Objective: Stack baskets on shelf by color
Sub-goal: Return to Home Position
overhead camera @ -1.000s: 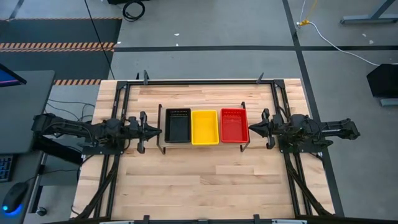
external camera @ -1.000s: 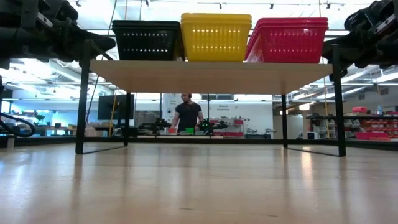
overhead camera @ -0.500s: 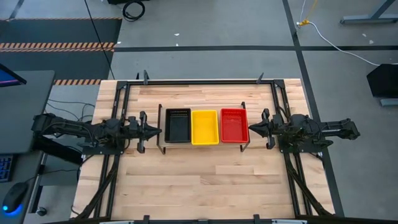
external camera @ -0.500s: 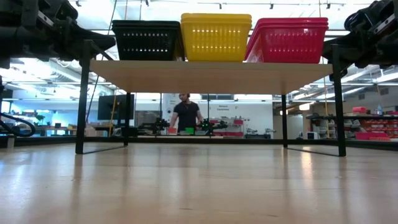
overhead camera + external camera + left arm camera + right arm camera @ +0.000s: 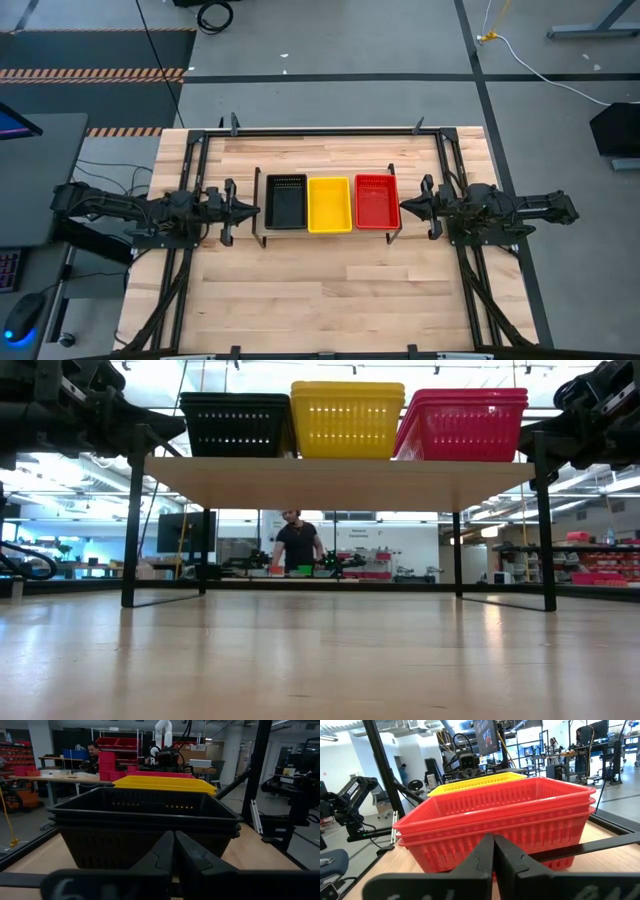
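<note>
Three stacks of baskets stand side by side on the shelf (image 5: 325, 236): black (image 5: 286, 201) at the left, yellow (image 5: 330, 204) in the middle, red (image 5: 377, 200) at the right. In the low view the black (image 5: 238, 424), yellow (image 5: 347, 419) and red (image 5: 462, 424) stacks rest on the wooden shelf top (image 5: 340, 482). My left gripper (image 5: 256, 207) is shut and empty just left of the shelf, facing the black stack (image 5: 142, 822). My right gripper (image 5: 403, 207) is shut and empty just right of the shelf, facing the red stack (image 5: 495, 822).
The shelf stands on thin black legs (image 5: 131, 530) on the larger wooden tabletop (image 5: 320, 300). A black metal frame (image 5: 330, 131) runs round the table. Bare tabletop lies in front of the shelf. A person (image 5: 297, 545) stands far off in the room behind.
</note>
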Robot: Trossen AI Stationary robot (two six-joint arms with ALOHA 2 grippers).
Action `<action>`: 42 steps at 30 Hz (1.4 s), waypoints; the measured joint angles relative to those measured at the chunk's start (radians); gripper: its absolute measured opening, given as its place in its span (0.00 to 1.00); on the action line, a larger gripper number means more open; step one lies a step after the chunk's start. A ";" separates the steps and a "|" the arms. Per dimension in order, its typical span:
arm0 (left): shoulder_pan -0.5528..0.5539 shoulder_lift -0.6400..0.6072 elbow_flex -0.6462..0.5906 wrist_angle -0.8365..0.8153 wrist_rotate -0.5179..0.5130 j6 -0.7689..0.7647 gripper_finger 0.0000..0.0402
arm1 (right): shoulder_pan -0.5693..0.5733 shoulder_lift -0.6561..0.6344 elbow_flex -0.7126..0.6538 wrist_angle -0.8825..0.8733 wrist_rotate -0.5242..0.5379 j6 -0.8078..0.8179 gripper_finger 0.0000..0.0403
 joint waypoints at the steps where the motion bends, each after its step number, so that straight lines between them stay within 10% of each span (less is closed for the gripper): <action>1: 0.000 0.000 0.000 0.000 0.000 0.000 0.05 | 0.000 0.000 0.000 0.000 0.000 0.000 0.03; 42: 0.000 0.000 0.001 0.001 0.000 0.000 0.05 | 0.000 0.000 0.000 0.000 0.000 0.000 0.03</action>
